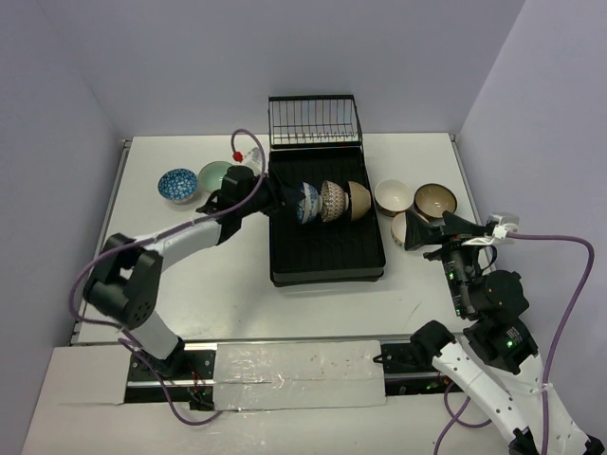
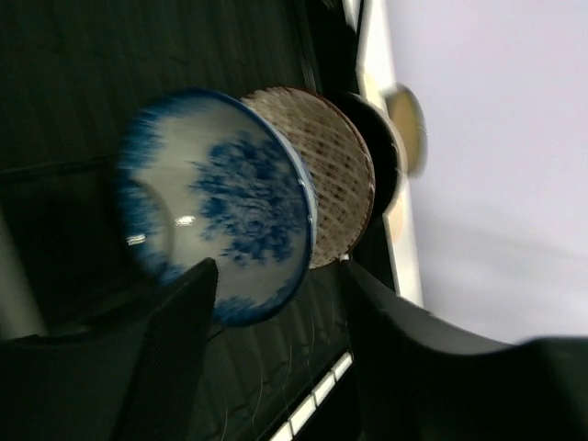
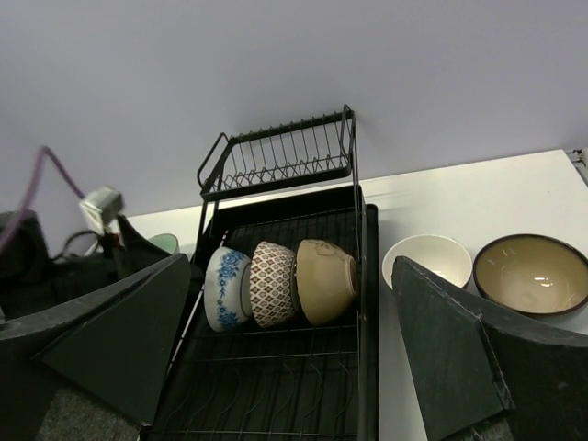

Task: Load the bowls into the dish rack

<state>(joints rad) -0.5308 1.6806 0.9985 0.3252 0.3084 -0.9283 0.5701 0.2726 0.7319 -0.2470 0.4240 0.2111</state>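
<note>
The black dish rack (image 1: 327, 256) lies mid-table. Three bowls stand on edge in a row in it: a blue-white bowl (image 1: 306, 202), a brown lattice-patterned bowl (image 1: 331, 201) and a tan bowl (image 1: 358, 200). My left gripper (image 1: 283, 197) is open just left of the blue-white bowl (image 2: 216, 207), whose rim lies at my fingertips (image 2: 197, 303). My right gripper (image 1: 417, 232) is open and empty at the rack's right side. A cream bowl (image 1: 400, 227) stands upright beneath it, partly hidden. The rack's bowls show in the right wrist view (image 3: 276, 283).
A dark blue patterned bowl (image 1: 177, 185) and a pale green bowl (image 1: 215, 176) sit left of the rack. A cream bowl (image 1: 393, 197) and a brown-rimmed bowl (image 1: 434, 201) sit right of it. The upright wire basket (image 1: 314, 120) stands at the rack's far end.
</note>
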